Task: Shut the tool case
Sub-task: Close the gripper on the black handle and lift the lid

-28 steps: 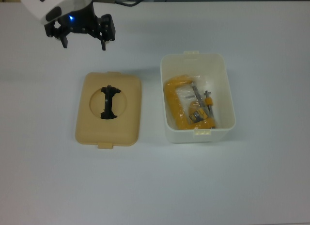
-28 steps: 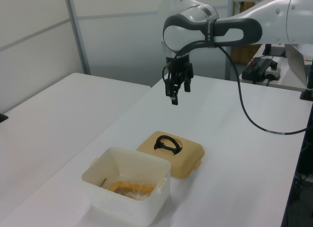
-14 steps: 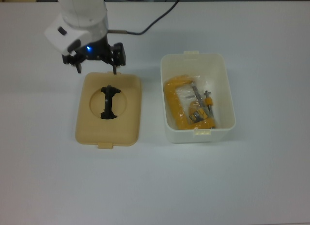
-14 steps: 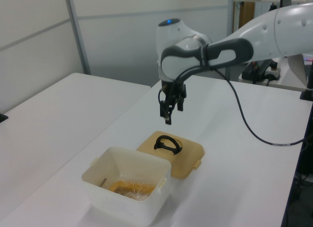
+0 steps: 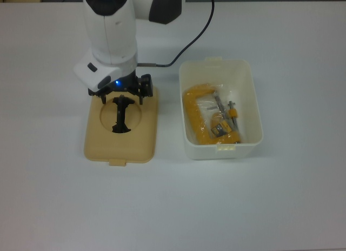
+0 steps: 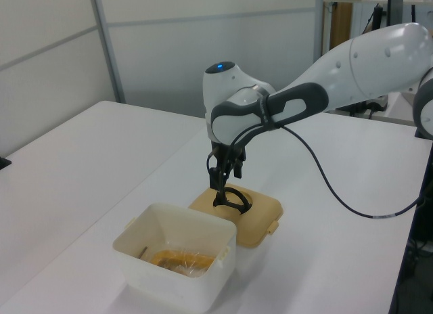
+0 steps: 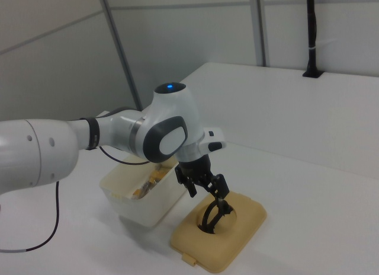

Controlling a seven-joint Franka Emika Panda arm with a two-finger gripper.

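Note:
The tan lid (image 5: pixel 96 143) lies flat on the white table, its black handle (image 5: pixel 120 117) standing up in the round recess. To the top view's right sits the white box (image 5: pixel 205 152), open. My gripper (image 5: pixel 121 96) hangs low over the handle's far end, open, one finger on each side of it and nothing held. In the left view the gripper (image 6: pixel 220 185) reaches down onto the handle (image 6: pixel 233 199) on the lid (image 6: pixel 262 222), behind the box (image 6: pixel 169 273). The right view shows the gripper (image 7: pixel 214 194) just above the handle (image 7: pixel 212 217), the lid (image 7: pixel 237 240) and the box (image 7: pixel 151 207).
A yellow C-clamp (image 5: pixel 200 124) in clear wrap lies inside the box. A black cable (image 5: pixel 189 40) trails from the arm across the table's far side. A second white table (image 6: pixel 74 145) stands at the left view's left.
The gripper came from the table's far edge toward the lid and dropped, now straddling the handle's far end. Lid and box have not moved.

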